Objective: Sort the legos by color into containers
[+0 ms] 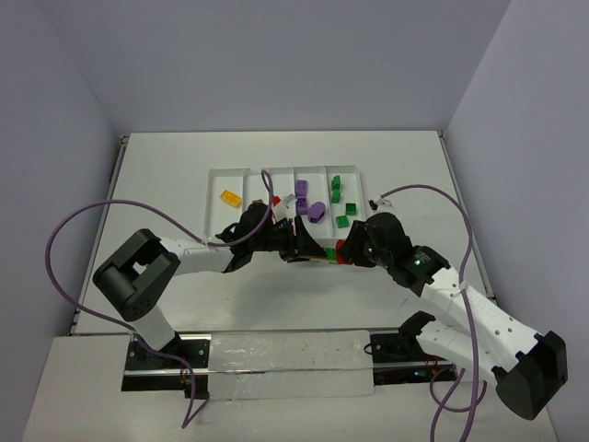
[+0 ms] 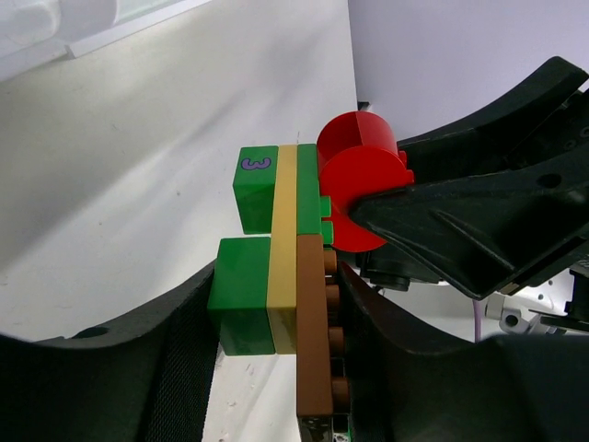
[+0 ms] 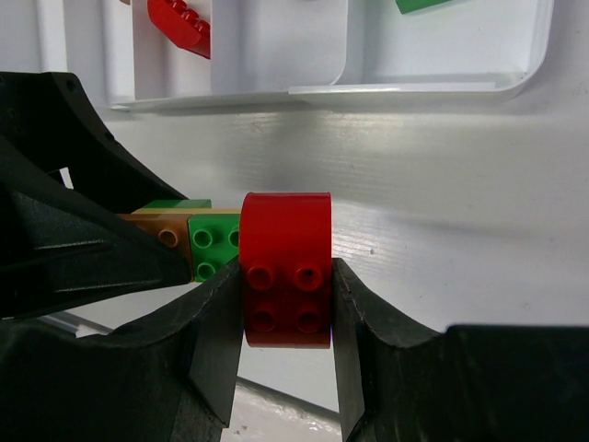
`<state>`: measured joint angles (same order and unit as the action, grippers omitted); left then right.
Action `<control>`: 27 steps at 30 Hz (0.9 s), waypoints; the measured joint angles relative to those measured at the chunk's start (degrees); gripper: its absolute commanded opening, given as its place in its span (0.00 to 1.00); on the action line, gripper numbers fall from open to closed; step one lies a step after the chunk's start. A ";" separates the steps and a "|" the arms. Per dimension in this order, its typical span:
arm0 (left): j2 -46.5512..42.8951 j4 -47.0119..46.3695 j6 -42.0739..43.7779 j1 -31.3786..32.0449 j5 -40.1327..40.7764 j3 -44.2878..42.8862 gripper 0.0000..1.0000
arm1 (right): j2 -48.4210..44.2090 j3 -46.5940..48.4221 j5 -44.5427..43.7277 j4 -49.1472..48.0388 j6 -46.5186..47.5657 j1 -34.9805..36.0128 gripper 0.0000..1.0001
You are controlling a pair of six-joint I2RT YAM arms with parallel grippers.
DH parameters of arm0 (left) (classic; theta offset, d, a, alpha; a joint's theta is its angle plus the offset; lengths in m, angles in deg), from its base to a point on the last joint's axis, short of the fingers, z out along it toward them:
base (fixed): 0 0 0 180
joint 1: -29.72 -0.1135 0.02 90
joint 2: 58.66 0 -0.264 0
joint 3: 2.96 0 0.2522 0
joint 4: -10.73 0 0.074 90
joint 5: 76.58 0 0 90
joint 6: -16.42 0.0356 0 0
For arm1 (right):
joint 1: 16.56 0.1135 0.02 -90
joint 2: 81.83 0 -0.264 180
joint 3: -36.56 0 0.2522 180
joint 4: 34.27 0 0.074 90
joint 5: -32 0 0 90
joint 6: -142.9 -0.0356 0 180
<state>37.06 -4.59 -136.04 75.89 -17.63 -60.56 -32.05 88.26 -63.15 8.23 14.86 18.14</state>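
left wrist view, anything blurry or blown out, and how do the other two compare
Left wrist: the stuck bricks are sharp, the top-left corner is washed out and soft, the left claw is near-black with little detail. Right wrist: the red brick is crisp, glare runs along the tray rim. Top external: even light, soft shadows, no blur.

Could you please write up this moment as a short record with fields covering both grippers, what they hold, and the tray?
left gripper: shut on the green-tan-brown stack
right gripper: shut on the red round brick
link: the red round brick sits against the stack's end, apparently stuck to it
location: just in front of the tray
tray, leftmost compartment: yellow brick
tray, rightmost compartment: green bricks
tray, next compartment to the left: purple bricks
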 measured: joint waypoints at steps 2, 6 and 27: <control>0.00 -0.17 -0.24 -0.02 -0.02 0.00 0.43 | -0.17 0.00 -0.05 0.02 0.02 0.04 0.00; 0.00 -0.16 -0.38 -0.02 -0.02 0.00 0.22 | -0.18 0.00 -0.06 0.02 0.02 0.04 0.00; -4.30 6.16 2.50 0.24 2.52 -0.83 0.00 | -3.02 0.69 0.13 1.31 -0.09 0.41 0.00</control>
<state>32.76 1.57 -133.54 76.14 -15.11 -61.39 -35.07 88.95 -63.02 9.54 14.77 18.55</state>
